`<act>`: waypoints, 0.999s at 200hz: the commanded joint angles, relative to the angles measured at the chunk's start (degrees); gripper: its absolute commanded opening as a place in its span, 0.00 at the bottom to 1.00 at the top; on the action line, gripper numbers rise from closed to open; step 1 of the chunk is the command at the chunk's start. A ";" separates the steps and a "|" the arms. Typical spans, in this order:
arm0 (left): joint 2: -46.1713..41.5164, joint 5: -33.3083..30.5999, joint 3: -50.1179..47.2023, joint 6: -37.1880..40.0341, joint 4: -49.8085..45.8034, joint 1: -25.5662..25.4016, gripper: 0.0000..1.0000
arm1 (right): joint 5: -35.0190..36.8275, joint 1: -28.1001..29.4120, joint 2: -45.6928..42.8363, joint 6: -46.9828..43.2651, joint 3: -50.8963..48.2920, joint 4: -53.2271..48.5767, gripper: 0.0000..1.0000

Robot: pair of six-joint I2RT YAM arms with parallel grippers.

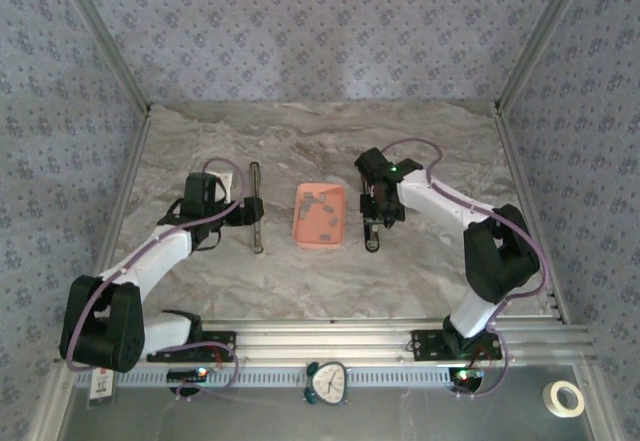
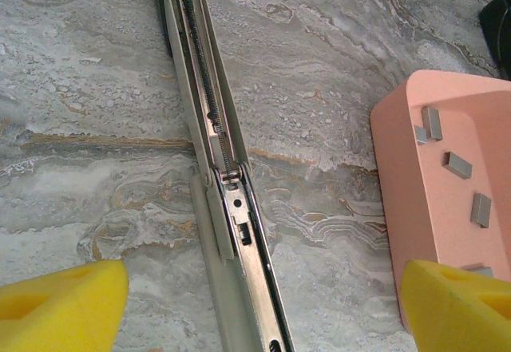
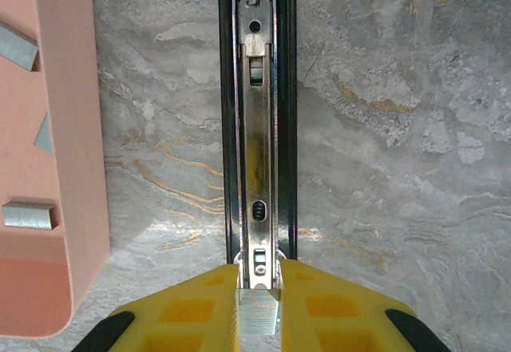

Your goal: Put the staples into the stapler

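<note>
Staples [image 3: 257, 316], a short grey strip, sit clamped in the right pincer [image 3: 257, 308]; left pincer [image 2: 263, 300] gapes.

White links and black joint housings on left arm [image 1: 150, 253] and right arm [image 1: 445, 199], purple cable [image 1: 222, 223] looped along each, yellow moulded pads [image 3: 327, 316] on left gripper [image 2: 259, 312] and right gripper [image 3: 258, 316], possibly a green LED [image 1: 393, 170] at the right wrist.

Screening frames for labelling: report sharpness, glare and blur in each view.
Top external: soft overall; staples in the pink tray are mere grey specks. Left wrist: opened stapler crisp, yellow fingertips softer at the corners. Right wrist: stapler channel gleams, mirroring yellow; marble sharp.
</note>
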 commanded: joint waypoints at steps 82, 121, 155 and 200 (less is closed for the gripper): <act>-0.74 0.52 1.70 -0.17 0.06 -0.50 0.88 | 1.21 1.04 2.44 0.94 -3.92 1.99 0.17; -0.81 0.51 1.63 -0.23 -0.04 -0.50 0.88 | 1.35 1.23 2.56 0.95 -4.63 2.18 0.17; -0.81 0.50 1.68 -0.18 0.05 -0.54 0.88 | 1.56 1.43 2.48 0.94 -4.66 1.64 0.17; -0.60 0.53 1.62 -0.34 0.05 -0.50 0.88 | 1.60 1.80 2.48 0.94 -4.51 0.34 0.18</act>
